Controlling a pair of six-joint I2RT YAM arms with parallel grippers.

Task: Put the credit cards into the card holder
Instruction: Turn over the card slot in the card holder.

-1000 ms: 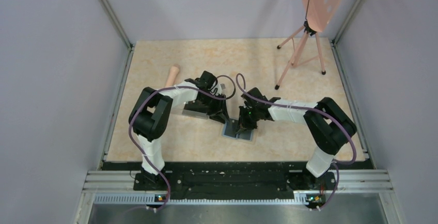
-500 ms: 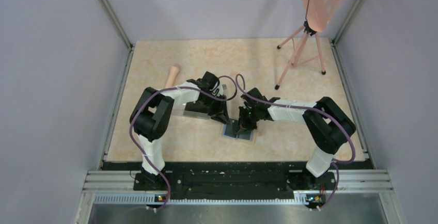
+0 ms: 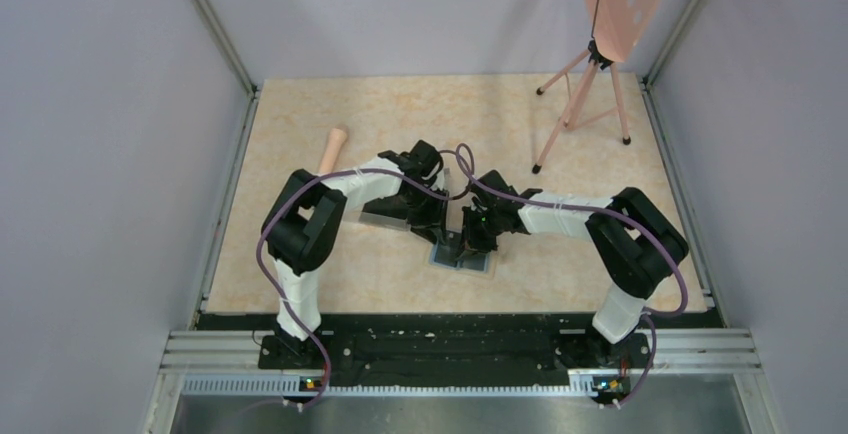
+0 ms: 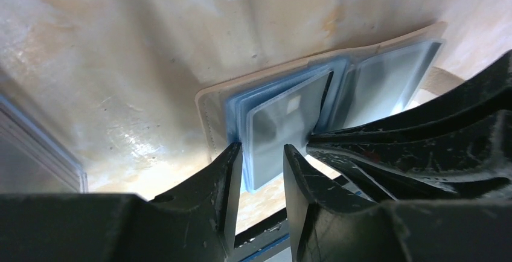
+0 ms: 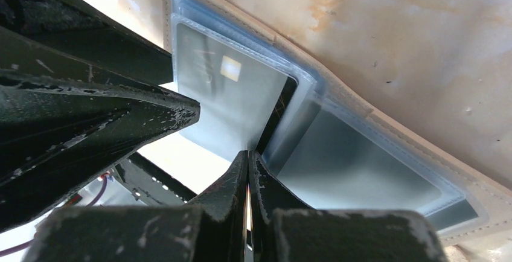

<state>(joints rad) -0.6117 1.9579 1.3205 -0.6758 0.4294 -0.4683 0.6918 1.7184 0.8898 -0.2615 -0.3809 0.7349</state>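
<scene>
The tan card holder [image 3: 480, 263] lies open on the table, its grey-blue clear sleeves showing [image 4: 208, 111] [image 5: 386, 123]. One sleeve page stands lifted; inside it sits a credit card [image 4: 284, 117] [image 5: 229, 87] with a small light chip mark. My left gripper [image 3: 441, 231] [image 4: 264, 156] is open, and the lifted page's lower corner is between its fingers. Just to its right, my right gripper [image 3: 468, 247] [image 5: 249, 153] is shut, its tip at the fold under the lifted page. A thin dark strip [image 5: 281, 111] runs from that tip between the pages; I cannot tell whether it is a card.
A clear plastic box [image 3: 375, 212] [image 4: 36, 153] lies under the left arm. A pale wooden handle [image 3: 333, 144] lies at the back left. A pink stand on thin legs [image 3: 585, 104] occupies the back right. Grey walls close in three sides.
My left arm has turned a little, keeping its gripper close beside the right gripper over the card holder. The right arm has stayed put.
</scene>
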